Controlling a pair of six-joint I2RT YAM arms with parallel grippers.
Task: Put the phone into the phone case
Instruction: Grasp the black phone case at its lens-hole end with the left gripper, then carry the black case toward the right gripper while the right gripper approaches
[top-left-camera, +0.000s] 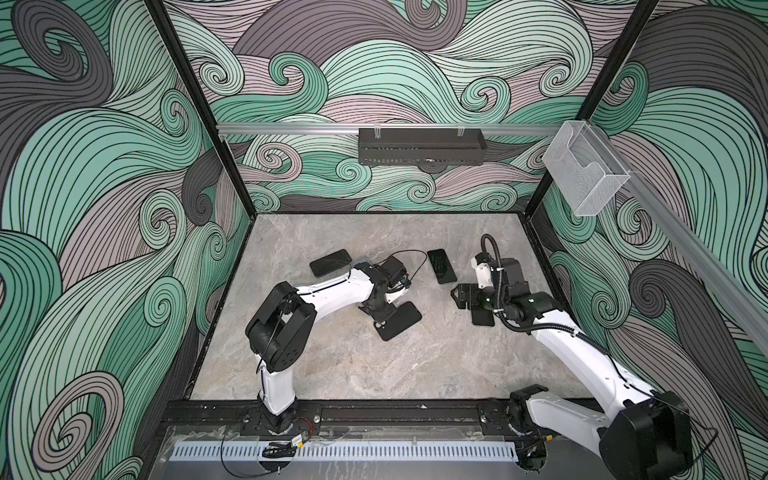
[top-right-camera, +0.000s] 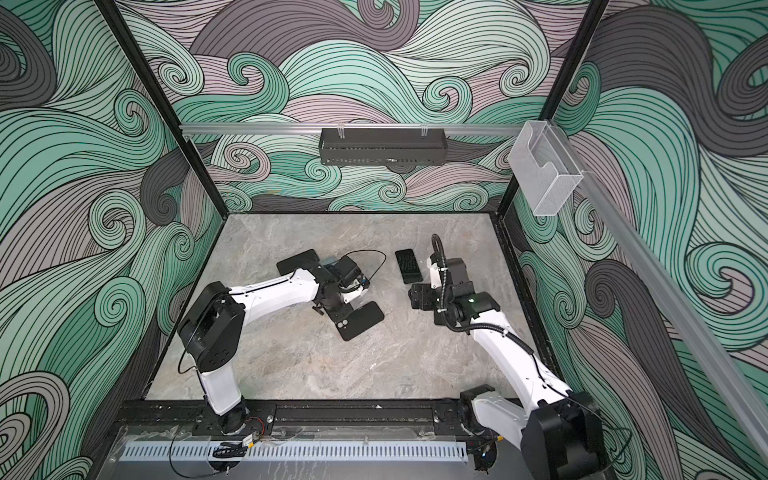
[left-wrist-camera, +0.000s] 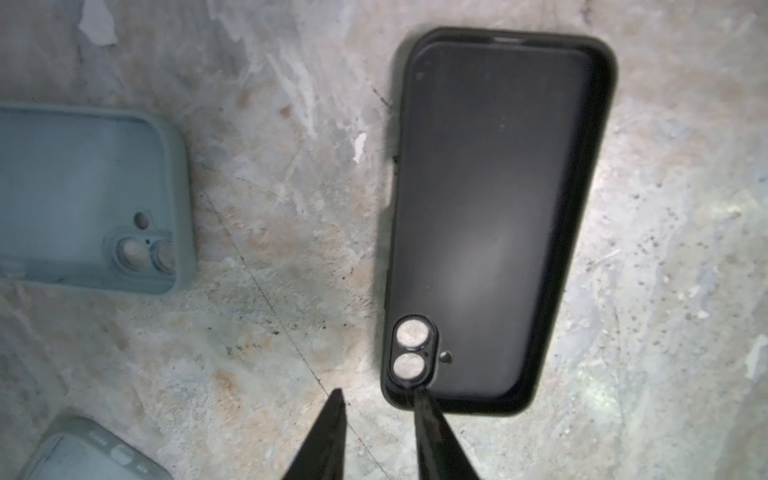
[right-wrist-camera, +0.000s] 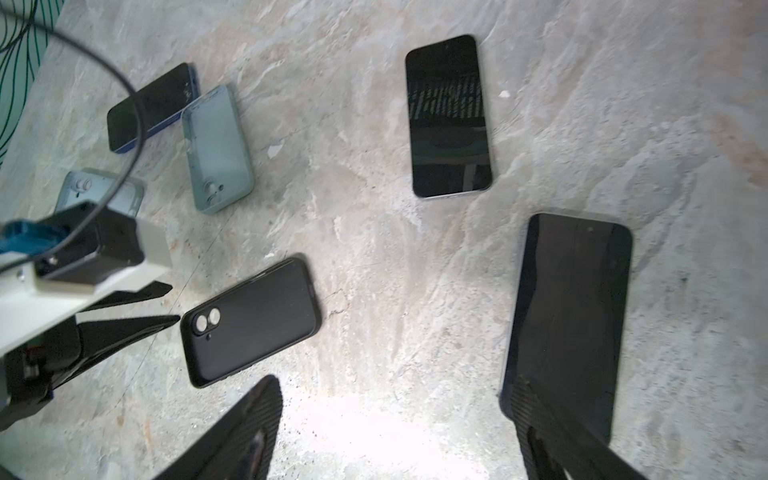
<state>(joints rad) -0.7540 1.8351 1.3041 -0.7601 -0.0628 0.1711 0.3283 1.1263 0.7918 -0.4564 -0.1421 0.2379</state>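
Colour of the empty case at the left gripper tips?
Black case; clearest in the left wrist view.

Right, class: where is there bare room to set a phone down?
Free: the near half, between the black case and the front rail; the strip along the back wall. Crowded: the middle band, from the left phone and grey case across to the right pincer.

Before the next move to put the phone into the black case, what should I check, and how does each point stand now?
1. Black case lies flat, hollow side up: ok.
2. Case hollow is empty: ok.
3. Left fingers clear of the case: not ok, one overlaps its camera-hole corner.
4. Right fingers open: ok.
5. Right fingers astride the phone: not ok, one overlaps one corner only.
6. Phone fits this case: cannot tell.
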